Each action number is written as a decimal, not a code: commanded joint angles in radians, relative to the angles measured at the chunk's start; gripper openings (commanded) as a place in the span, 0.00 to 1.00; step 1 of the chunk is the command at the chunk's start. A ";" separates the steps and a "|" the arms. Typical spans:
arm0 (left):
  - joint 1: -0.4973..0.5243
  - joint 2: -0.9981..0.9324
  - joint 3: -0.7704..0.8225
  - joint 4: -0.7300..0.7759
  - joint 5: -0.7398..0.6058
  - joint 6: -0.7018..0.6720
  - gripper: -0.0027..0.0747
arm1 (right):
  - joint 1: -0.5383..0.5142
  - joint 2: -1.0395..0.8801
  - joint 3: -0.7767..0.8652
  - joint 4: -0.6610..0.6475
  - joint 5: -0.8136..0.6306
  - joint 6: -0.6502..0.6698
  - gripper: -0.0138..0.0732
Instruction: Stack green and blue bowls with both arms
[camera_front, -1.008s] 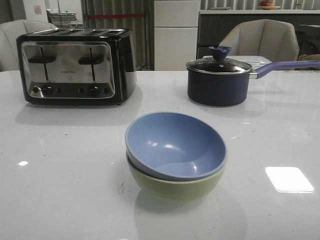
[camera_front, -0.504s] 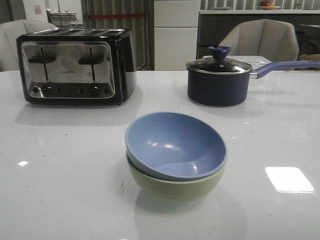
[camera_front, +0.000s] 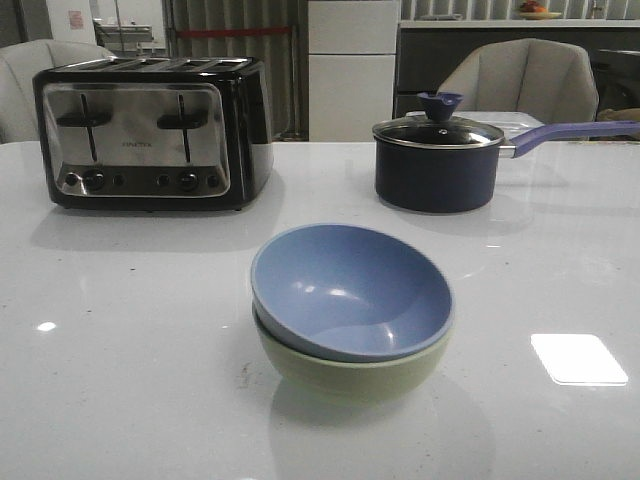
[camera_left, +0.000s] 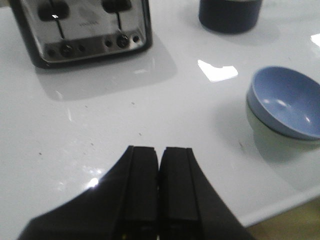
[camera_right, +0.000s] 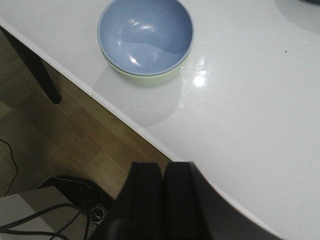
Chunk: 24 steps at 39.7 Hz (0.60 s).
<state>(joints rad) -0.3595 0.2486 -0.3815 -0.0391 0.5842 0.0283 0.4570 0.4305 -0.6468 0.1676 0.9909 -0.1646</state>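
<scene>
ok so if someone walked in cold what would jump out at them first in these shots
The blue bowl nested, slightly tilted, inside the green bowl, front and centre on the white table. Behind them stand a chrome toaster at back left and a lidded dark saucepan at back right. Both grippers, left and right, are shut and empty, away from the bowls.

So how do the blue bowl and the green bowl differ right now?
The blue bowl sits on top, nested inside the green bowl, which rests on the table. The blue bowl's whole inside shows; only the green bowl's outer wall shows. The blue bowl looks tilted, its rim higher on the side toward the toaster; the green bowl looks level. Both are plain, round, shiny and similar in size.
</scene>
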 joint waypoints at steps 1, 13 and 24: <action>0.057 -0.066 0.073 -0.001 -0.251 -0.008 0.16 | -0.003 0.004 -0.026 0.001 -0.061 -0.006 0.19; 0.188 -0.260 0.366 -0.001 -0.622 -0.008 0.16 | -0.003 0.004 -0.026 0.001 -0.061 -0.006 0.19; 0.274 -0.272 0.393 -0.001 -0.641 -0.008 0.16 | -0.003 0.004 -0.026 0.001 -0.058 -0.006 0.19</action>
<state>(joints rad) -0.0959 -0.0047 0.0059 -0.0391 0.0438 0.0283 0.4570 0.4305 -0.6468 0.1676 0.9945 -0.1646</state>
